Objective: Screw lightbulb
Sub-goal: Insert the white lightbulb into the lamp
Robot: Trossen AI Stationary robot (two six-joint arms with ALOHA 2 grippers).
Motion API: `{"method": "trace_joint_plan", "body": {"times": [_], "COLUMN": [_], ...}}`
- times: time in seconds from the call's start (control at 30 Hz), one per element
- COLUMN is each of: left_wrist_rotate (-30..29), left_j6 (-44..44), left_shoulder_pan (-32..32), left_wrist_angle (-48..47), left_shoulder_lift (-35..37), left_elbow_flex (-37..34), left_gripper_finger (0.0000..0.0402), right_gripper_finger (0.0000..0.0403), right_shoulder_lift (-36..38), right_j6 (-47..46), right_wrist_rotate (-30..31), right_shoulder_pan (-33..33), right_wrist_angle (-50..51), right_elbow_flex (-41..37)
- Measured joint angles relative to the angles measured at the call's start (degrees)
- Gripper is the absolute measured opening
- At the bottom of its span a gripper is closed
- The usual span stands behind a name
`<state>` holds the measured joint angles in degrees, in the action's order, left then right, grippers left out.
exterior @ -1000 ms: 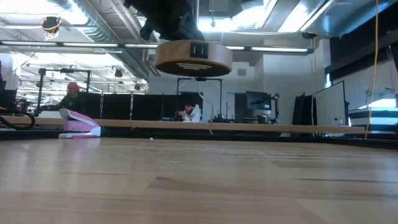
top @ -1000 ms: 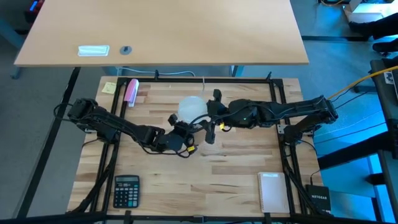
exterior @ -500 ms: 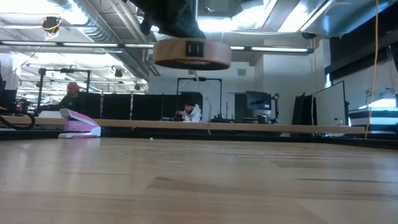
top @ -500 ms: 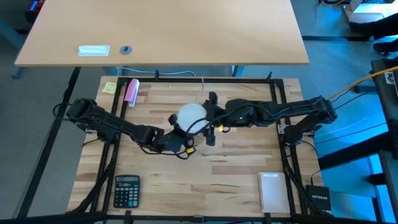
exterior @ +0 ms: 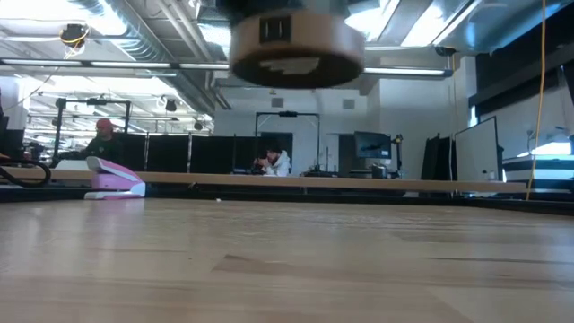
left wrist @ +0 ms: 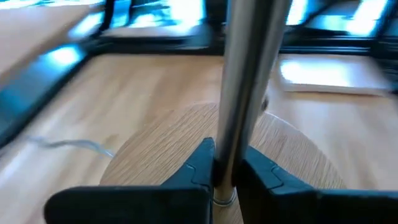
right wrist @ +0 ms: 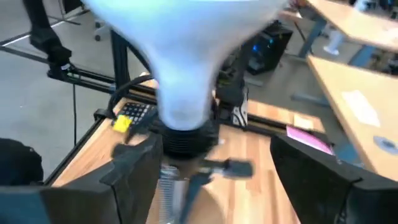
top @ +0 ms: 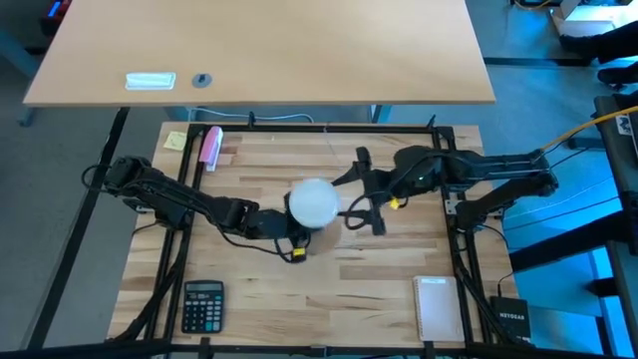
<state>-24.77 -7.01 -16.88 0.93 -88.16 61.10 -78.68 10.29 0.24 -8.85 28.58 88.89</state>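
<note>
A white lightbulb [top: 312, 202] sits with its neck in the black socket [right wrist: 186, 140] of a lamp that has a silvery stem [left wrist: 239, 93] and a round wooden disc [exterior: 296, 45] as its foot. My left gripper [top: 282, 225] is shut on the stem. The lamp hangs above the table. My right gripper [top: 359, 202] is open to the right of the bulb. Its fingers [right wrist: 134, 171] stand to the right of the socket, apart from it. My left gripper pinches the lamp's silvery stem [left wrist: 225, 168] between its two fingers, just above the wooden disc [left wrist: 168, 143]. The fingers lie across the stem and come level from the table's left. The lamp stands upright in the hold, its disc lifted clear of the table.
A pink stapler [top: 210, 147] and a yellow note [top: 175, 141] lie at the far left. A calculator [top: 202, 304] lies at the near left and a white pad [top: 435, 307] at the near right. The lamp's cord [top: 295, 249] runs toward the table's far edge.
My right gripper has drawn back from the bulb toward the table's right edge. My left gripper has carried the lamp with the bulb toward the near edge; the wooden disc now shows larger and a little to the right in the low view.
</note>
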Motion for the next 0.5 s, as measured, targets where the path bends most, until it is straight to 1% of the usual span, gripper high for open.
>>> {"method": "trace_joint_plan", "body": {"times": [0.03, 0.1, 0.23, 0.27, 0.4, 0.5], "left_wrist_rotate": [3.7, 9.7, 18.6, 20.0, 22.4, 24.3], "left_j6": [0.9, 1.9, 4.0, 4.4, 4.2, 3.4], "left_shoulder_pan": [0.0, 0.0, -0.1, -0.1, 0.2, 0.6], "left_wrist_angle": [0.9, 3.4, 5.9, 6.4, 7.2, 7.1], "left_shoulder_lift": [-0.1, -0.6, -1.8, -2.2, -3.4, -3.7], "left_elbow_flex": [0.0, 0.0, -0.1, -0.1, -0.1, -0.2], "left_gripper_finger": [0.0026, 0.0026, 0.0026, 0.0026, 0.0026, 0.0026], "right_gripper_finger": [0.0302, 0.0302, 0.0303, 0.0303, 0.0303, 0.0303], "right_shoulder_lift": [0.2, 0.1, -1.1, -1.5, -4.0, -6.6], "right_j6": [0.7, 1.6, 1.2, 0.6, -2.5, -3.5], "right_wrist_rotate": [-1.0, -5.2, -18.1, -21.2, -31.8, -36.5], "right_shoulder_pan": [0.4, 1.4, 4.7, 5.6, 7.2, 7.1], "right_wrist_angle": [0.0, 0.1, -3.7, -5.6, -13.4, -17.1], "right_elbow_flex": [0.1, 0.0, -1.4, -1.8, -2.4, -2.4]}}
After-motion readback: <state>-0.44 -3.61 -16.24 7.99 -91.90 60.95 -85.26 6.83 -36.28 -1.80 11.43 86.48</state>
